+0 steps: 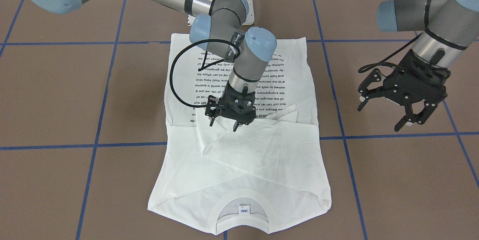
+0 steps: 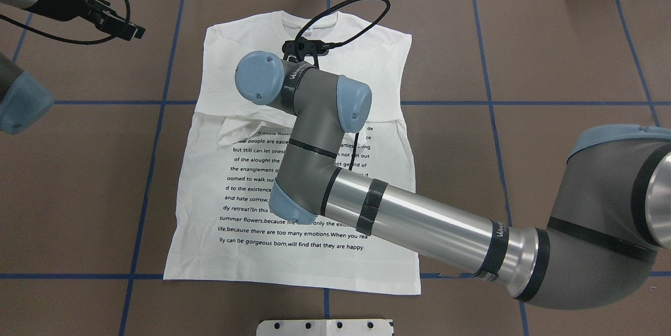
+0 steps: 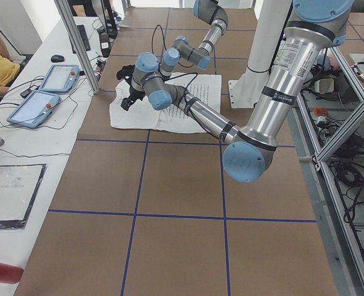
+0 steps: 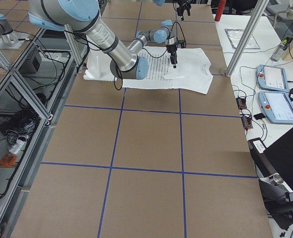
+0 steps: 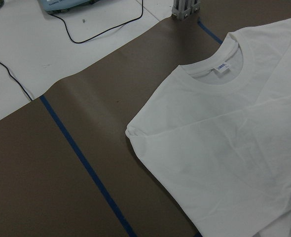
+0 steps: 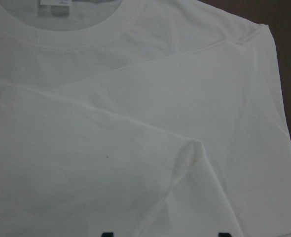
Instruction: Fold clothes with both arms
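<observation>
T-shirt [image 1: 262, 165] flat on worktop [image 1: 56, 101], sleeves folded in, centre frame; right gripper [image 1: 223, 125] just above its middle, fingers [image 1: 235, 125] apart; left gripper [image 1: 380, 118] off at right side, fingers spread wide.

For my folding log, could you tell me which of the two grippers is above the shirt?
The right gripper, poised over the middle of the shirt. The left gripper hangs open off to the side, over the bare table.
</observation>
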`<state>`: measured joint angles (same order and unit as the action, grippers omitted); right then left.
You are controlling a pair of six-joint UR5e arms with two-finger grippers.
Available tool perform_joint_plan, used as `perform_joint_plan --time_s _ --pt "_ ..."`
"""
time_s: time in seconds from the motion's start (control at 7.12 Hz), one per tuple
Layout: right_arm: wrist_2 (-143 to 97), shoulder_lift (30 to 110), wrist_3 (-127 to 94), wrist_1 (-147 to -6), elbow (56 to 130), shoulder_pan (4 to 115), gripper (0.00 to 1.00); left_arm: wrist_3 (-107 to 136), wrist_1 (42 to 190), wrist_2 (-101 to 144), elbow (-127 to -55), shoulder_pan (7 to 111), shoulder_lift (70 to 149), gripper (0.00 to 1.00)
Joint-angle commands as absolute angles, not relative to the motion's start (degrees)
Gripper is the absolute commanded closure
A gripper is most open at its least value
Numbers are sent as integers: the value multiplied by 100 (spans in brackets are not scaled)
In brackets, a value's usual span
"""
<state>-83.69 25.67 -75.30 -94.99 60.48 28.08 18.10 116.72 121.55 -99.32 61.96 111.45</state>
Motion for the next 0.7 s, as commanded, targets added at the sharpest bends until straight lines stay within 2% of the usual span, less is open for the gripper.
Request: perform_joint_plan --time_s 0.0,0.56 --pt "-8244 2575 -7541 -9423 5933 2725 31 1802 11681 12155 -9932 6196 11083 0" --pt "-8235 2593 -7541 -9422 5810 2698 34 1802 11733 12155 -9932 6196 11074 0"
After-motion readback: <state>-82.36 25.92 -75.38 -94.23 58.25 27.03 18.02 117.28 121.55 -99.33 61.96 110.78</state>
